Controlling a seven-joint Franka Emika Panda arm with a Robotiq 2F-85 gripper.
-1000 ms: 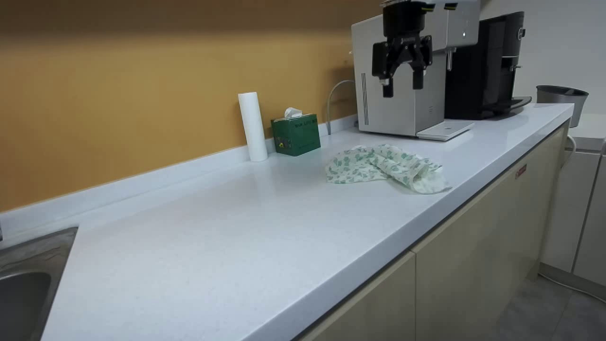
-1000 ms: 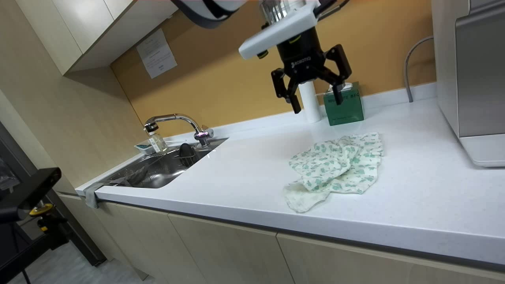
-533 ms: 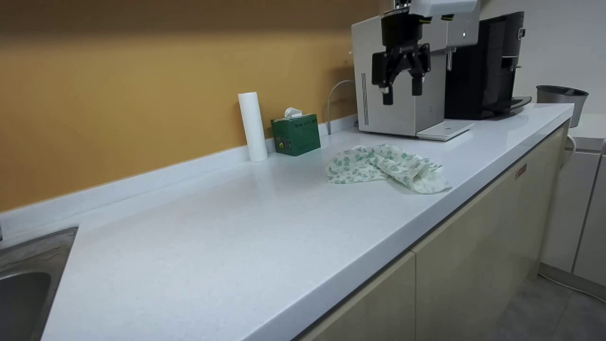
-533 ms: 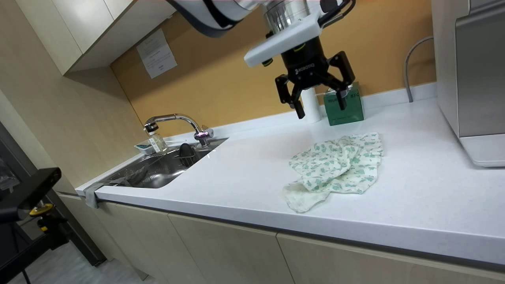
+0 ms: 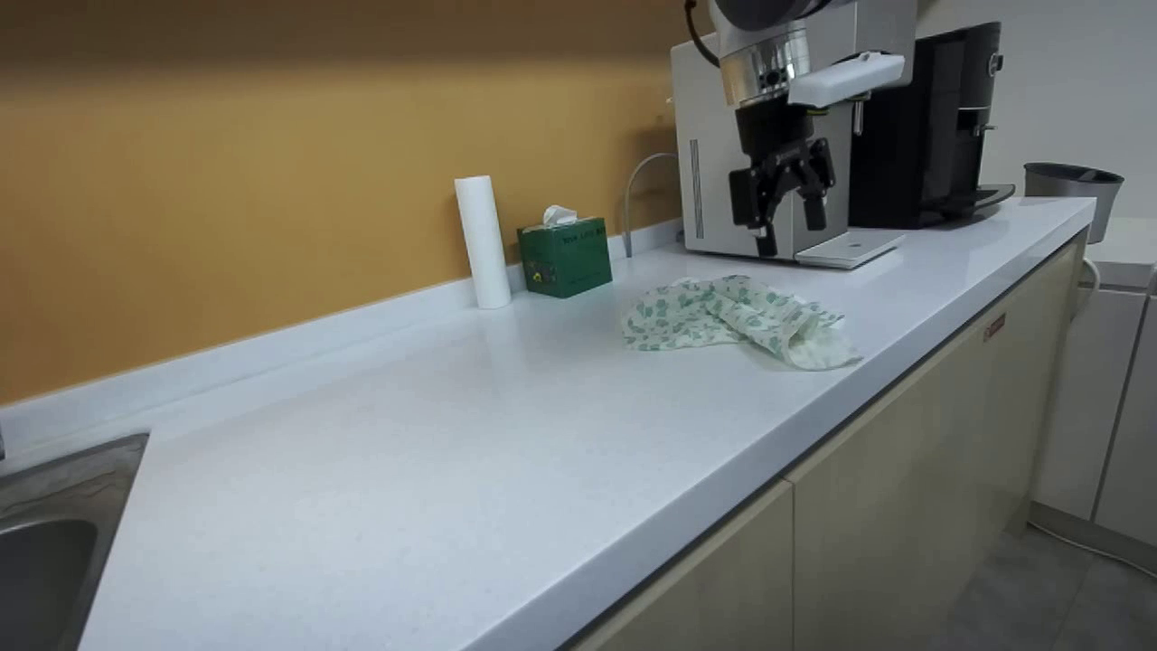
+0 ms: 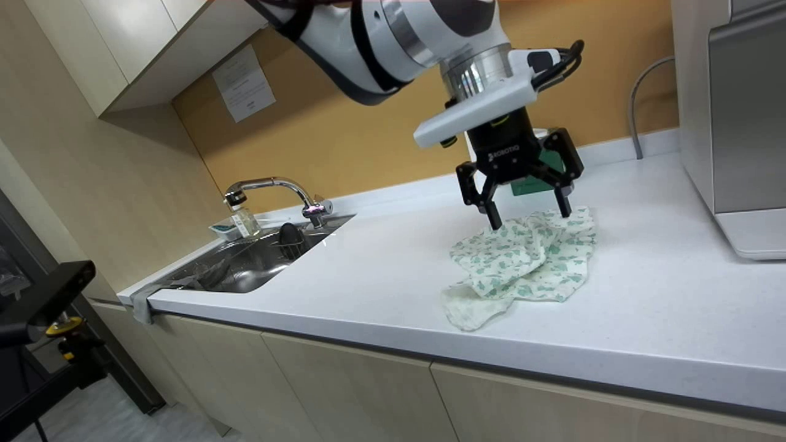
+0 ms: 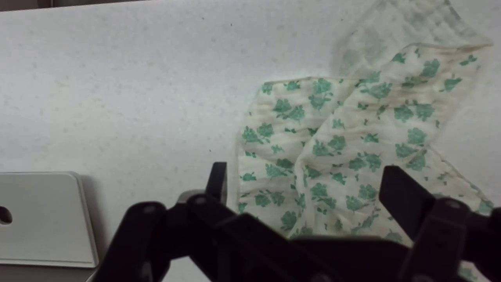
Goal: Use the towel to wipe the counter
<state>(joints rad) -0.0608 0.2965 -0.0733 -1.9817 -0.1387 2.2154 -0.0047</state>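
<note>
The towel is a white cloth with green floral print. It lies crumpled on the white counter (image 5: 407, 470), in both exterior views (image 5: 696, 316) (image 6: 509, 258) and in the wrist view (image 7: 344, 129). My gripper (image 6: 529, 218) points down above the towel, apart from it. It also shows in an exterior view (image 5: 791, 233) in front of the silver machine. In the wrist view the gripper (image 7: 305, 170) is wide open and empty, with the towel's folds below, between its fingers. The gripper's base hides the towel's near part there.
A silver coffee machine (image 5: 741, 181) and a black machine (image 5: 931, 136) stand at the counter's far end. A green tissue box (image 5: 568, 260) and a white paper roll (image 5: 484, 244) stand by the wall. A sink (image 6: 252, 276) with a faucet (image 6: 276, 183) is at the opposite end.
My gripper has come down towards the towel, moving right in the exterior views and tilting slightly. It stays open. The towel has not moved.
</note>
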